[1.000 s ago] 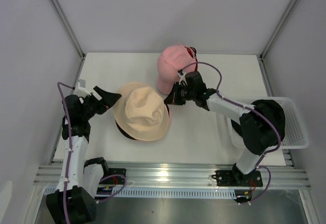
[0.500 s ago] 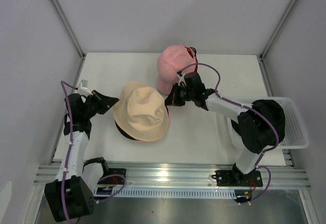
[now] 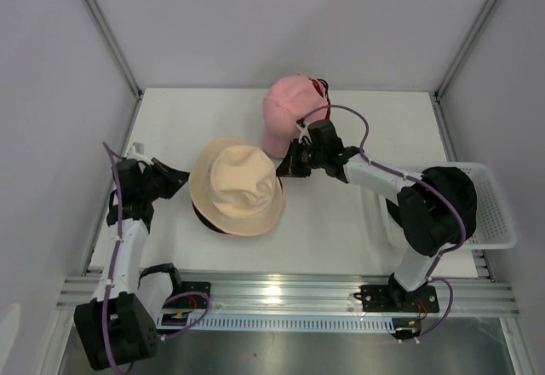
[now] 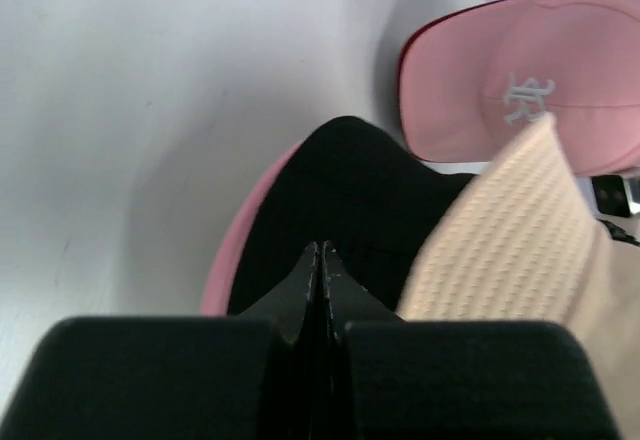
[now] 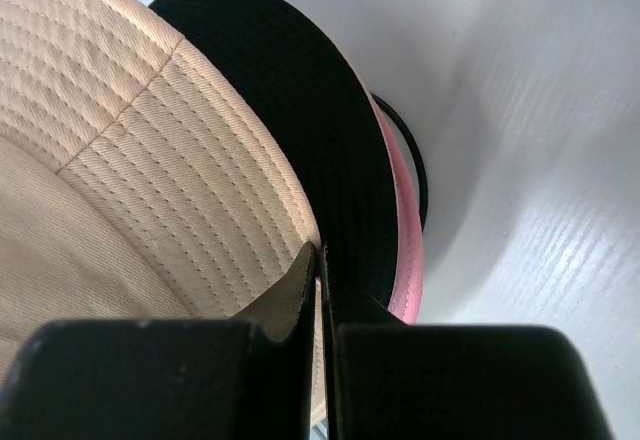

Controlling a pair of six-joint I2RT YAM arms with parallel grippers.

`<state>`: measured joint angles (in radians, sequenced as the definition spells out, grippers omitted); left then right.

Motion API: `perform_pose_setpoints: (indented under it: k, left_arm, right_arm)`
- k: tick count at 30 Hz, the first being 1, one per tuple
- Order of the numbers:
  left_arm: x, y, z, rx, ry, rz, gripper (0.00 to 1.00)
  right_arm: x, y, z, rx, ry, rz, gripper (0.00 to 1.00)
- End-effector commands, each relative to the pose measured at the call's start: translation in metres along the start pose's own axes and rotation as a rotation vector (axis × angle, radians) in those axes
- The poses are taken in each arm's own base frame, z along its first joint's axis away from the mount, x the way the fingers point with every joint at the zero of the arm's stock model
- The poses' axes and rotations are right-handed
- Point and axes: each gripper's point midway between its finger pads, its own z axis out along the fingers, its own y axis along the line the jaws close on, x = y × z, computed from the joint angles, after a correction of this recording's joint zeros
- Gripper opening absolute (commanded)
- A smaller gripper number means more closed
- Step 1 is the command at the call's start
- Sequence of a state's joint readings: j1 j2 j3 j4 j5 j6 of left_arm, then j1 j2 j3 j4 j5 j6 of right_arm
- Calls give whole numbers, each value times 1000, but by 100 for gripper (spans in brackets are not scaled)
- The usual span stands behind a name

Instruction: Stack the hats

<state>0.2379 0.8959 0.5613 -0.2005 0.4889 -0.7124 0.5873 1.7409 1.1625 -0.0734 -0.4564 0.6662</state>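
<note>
Left tool closed beside cream hat, basket right

We find bare white surface in front of the cream fabric bucket hat. The pink peaked baseball cap hems its far side, and the white mesh basket blocks the right edge.

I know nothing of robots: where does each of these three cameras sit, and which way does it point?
Top external: high behind the arms, looking down on the white table; both whole arms show, left gripper and right gripper flanking the cream fabric bucket hat.
Left wrist: on the left arm, facing along its shut fingers toward a black hat brim and pink baseball cap.
Right wrist: on the right arm, facing past its own shut fingers at that black brim.
Shared: all three show the cream hat.
</note>
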Motion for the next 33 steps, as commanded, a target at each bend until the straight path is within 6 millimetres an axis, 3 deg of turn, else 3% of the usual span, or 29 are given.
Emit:
perform_pose_setpoints:
  k: [1, 5, 8, 11, 12, 14, 15, 16, 17, 20, 24, 25, 27, 33]
  left_arm:
    - [-1, 29, 2, -136, -22, -17, 1]
    - [4, 43, 8, -181, -23, -21, 1]
    - [4, 39, 6, -157, -36, -15, 1]
    - [-6, 21, -7, -123, -70, 21, 1]
    - [-19, 4, -15, -88, -100, 52, 22]
    - [-20, -10, -28, -55, -110, 89, 49]
    - [-35, -32, -41, -19, -145, 151, 70]
    - [-31, -32, -47, -36, -122, 157, 75]
    - [-38, -45, -59, -22, -149, 193, 77]
    - [-39, -64, -77, 28, -150, 256, 79]
    - [-17, -91, -75, 245, -73, 281, 75]
    - [-3, -82, -67, 267, -24, 260, 74]
    - [10, -83, -62, 334, 28, 253, 73]
    - [20, -58, -44, 288, 58, 211, 73]
  right_arm:
    - [-4, -17, 0, 85, 11, -10, 0]
    - [8, -32, 4, 120, 47, -2, 0]
    - [8, -31, 0, 120, 34, -2, 0]
    - [0, -23, -5, 108, 10, -22, 0]
    - [-2, -20, -6, 102, 7, -28, 0]
    - [-5, -14, -8, 91, 7, -39, 0]
    - [-5, -13, -8, 87, 12, -41, 0]
    - [-5, -13, -7, 87, 19, -38, 0]
    - [-5, -11, -7, 81, 23, -39, 0]
    - [-2, -12, -4, 78, 38, -37, 0]
    - [1, -11, -3, 69, 51, -29, 0]
    - [0, -9, -2, 64, 49, -30, 0]
    - [-1, -7, -2, 60, 46, -37, 0]
    - [-2, -7, -3, 63, 49, -42, 0]
